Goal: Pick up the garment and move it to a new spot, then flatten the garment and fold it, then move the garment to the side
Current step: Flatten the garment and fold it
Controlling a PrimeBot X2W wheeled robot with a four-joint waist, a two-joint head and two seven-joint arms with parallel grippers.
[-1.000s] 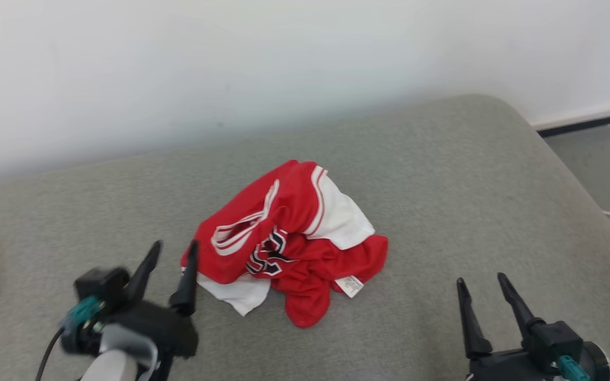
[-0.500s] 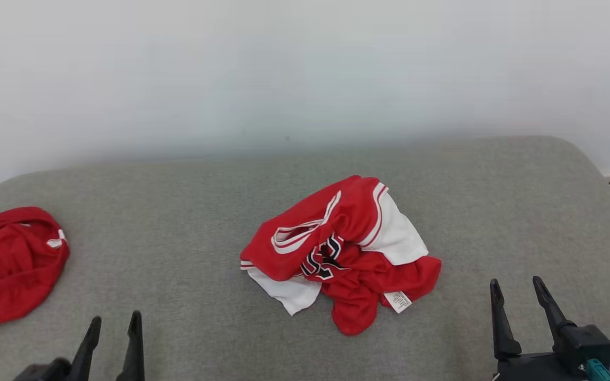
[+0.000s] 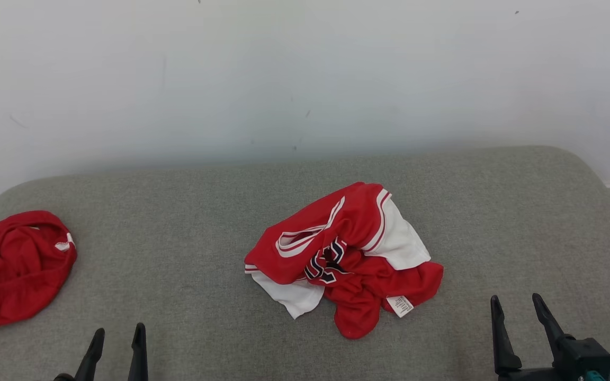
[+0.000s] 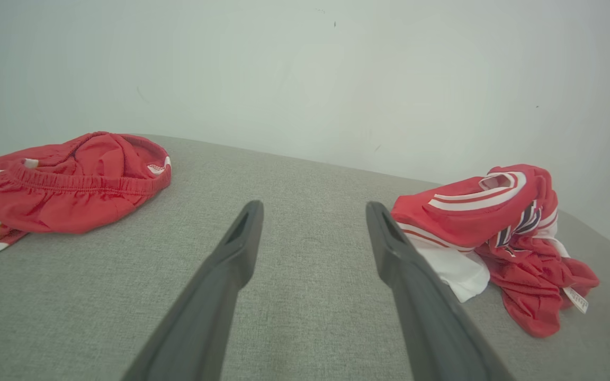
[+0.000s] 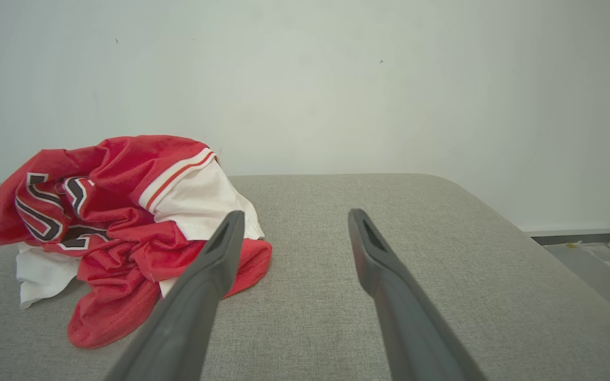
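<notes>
Left gripper: at the lower left of the head view, its two dark fingers point up and stand apart. Nothing is between them. It sits over bare grey fabric, between the two heaps of cloth and touching neither.
Right gripper: at the lower right of the head view, its fingers are likewise spread wide with nothing held. It is just to the right of the jersey and not touching it.
Shorts: a crumpled red pair with small white patches lies at the far left end of the cushion. The gathered elastic waistband shows in the left wrist view.
Cushion: a broad grey woven pad with rounded corners, set against the wall.
Jersey: the garment lies in a loose heap near the middle of the cushion, well apart from the shorts. It is red with white panels and white striped trim. Dark lettering edged in white is crumpled at its centre.
Tag: a small white care label sticks out at the jersey's front right edge.
Wall: plain white, running behind the cushion.
Floor: a grey strip past the cushion's right end.
</notes>
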